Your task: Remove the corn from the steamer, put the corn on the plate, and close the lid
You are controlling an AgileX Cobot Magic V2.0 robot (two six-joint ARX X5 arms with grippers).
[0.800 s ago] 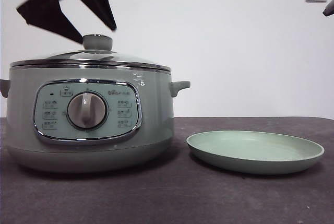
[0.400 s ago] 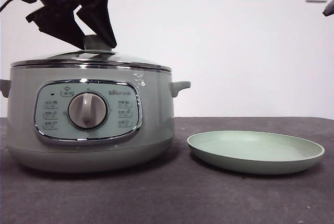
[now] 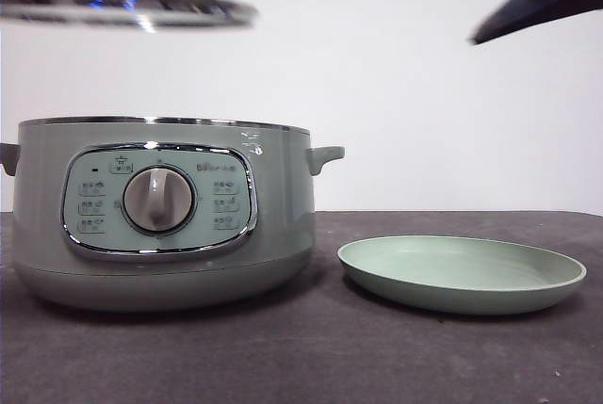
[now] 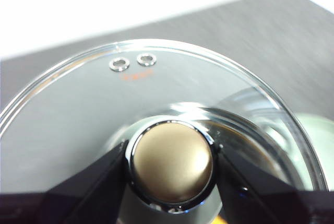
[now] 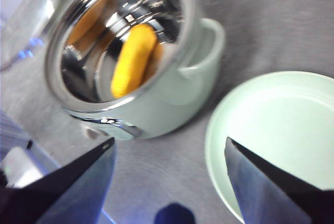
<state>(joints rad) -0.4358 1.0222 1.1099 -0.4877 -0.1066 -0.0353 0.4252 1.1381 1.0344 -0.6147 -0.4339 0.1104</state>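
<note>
The steamer [image 3: 160, 216] stands open on the left of the table. My left gripper [image 4: 171, 167] is shut on the knob [image 4: 171, 161] of the glass lid [image 4: 73, 114]. In the front view it holds the lid [image 3: 122, 4] high above the steamer, blurred. In the right wrist view the yellow corn [image 5: 133, 59] lies inside the steamer's steel bowl [image 5: 83, 72]. My right gripper [image 5: 169, 153] is open and empty, up in the air above the gap between steamer and plate [image 5: 282, 125]. It shows at the top right of the front view [image 3: 449, 15]. The plate [image 3: 462, 272] is empty.
The steamer's side handle [image 3: 325, 156] sticks out toward the plate. A dark table top [image 3: 311, 357] runs in front of both. A white wall is behind.
The left gripper closed on the knob and lifted the lid off the steamer, up toward the picture's top. The right gripper came in from the top right corner toward the middle.
</note>
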